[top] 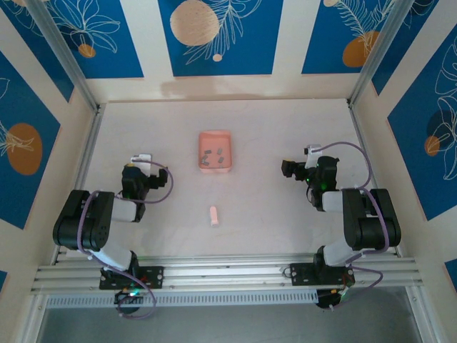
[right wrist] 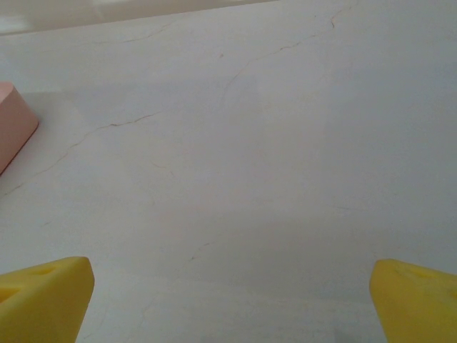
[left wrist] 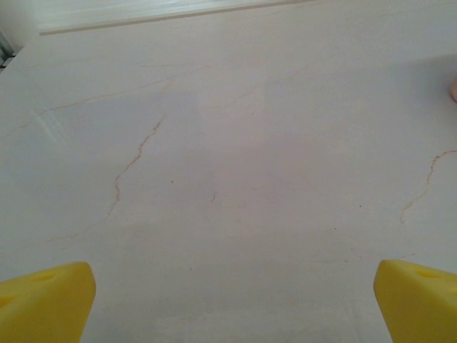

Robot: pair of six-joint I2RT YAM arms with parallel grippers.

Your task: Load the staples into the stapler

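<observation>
Top external: stapler [top: 213, 216] between left claw [top: 136, 166], right claw [top: 291, 169].

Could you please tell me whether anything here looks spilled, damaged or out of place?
Nothing stands out: the staples sit inside the pink tray, and the stapler lies on the table.

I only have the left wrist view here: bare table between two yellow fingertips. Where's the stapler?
Observer: The stapler lies alone on the table, in the open middle, nothing touching it.
Operator: And the staples?
Observer: Small grey staples sit inside the pink tray, farther back than the stapler.
Operator: Right arm holding anything?
Observer: No, the right gripper is open over bare table, with the tray's corner at the left edge of its view.
</observation>
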